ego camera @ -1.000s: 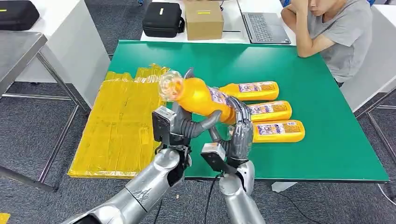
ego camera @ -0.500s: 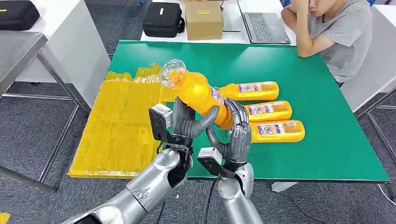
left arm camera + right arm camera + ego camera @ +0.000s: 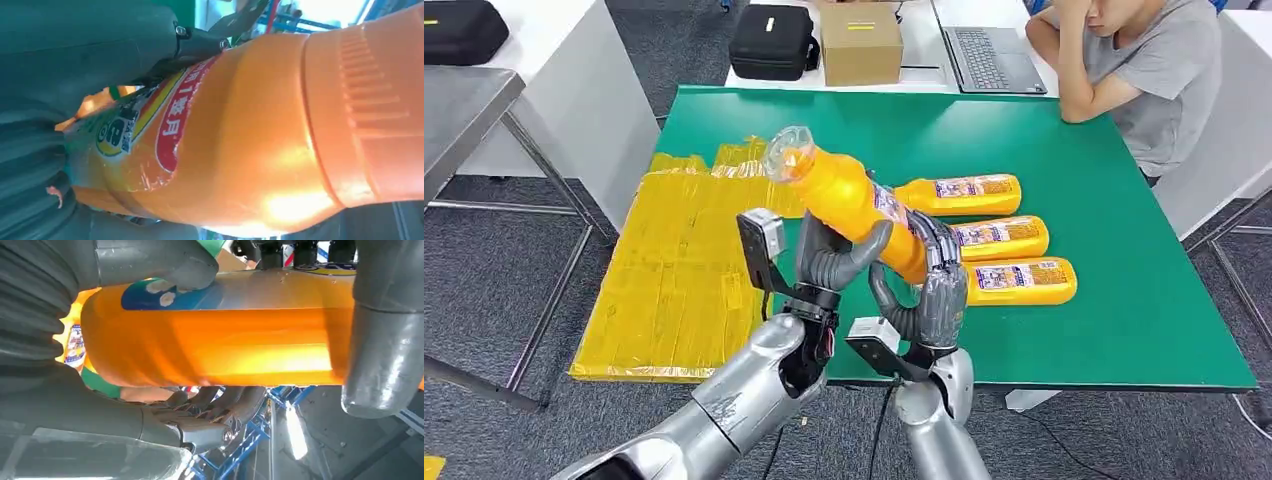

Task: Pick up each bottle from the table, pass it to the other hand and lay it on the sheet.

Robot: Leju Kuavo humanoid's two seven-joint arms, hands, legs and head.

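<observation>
An orange bottle (image 3: pixel 849 195) with a printed label hangs tilted above the green table's (image 3: pixel 1124 250) front left, its clear end pointing up and away. My left hand (image 3: pixel 829 262) grips its middle from below, thumb curled around it. My right hand (image 3: pixel 934 290) holds its lower end, fingers wrapped over the label. The left wrist view shows the bottle (image 3: pixel 250 140) close against my hand (image 3: pixel 45 165). In the right wrist view both hands clasp the bottle (image 3: pixel 225 340). Three more orange bottles (image 3: pixel 969 192) (image 3: pixel 1002 236) (image 3: pixel 1021 280) lie side by side on the table. The yellow sheet (image 3: pixel 684 260) lies to the left.
A person (image 3: pixel 1144 70) sits at the table's far right corner, leaning on it. Behind the table stand a black case (image 3: pixel 772 40), a cardboard box (image 3: pixel 861 42) and a laptop (image 3: pixel 989 55). A white table (image 3: pixel 574 90) stands beyond the sheet.
The bottle's clear end has risen and the bottle stands steeper. My left hand has shifted a little and its thumb has closed around the bottle. The right hand keeps its hold.
</observation>
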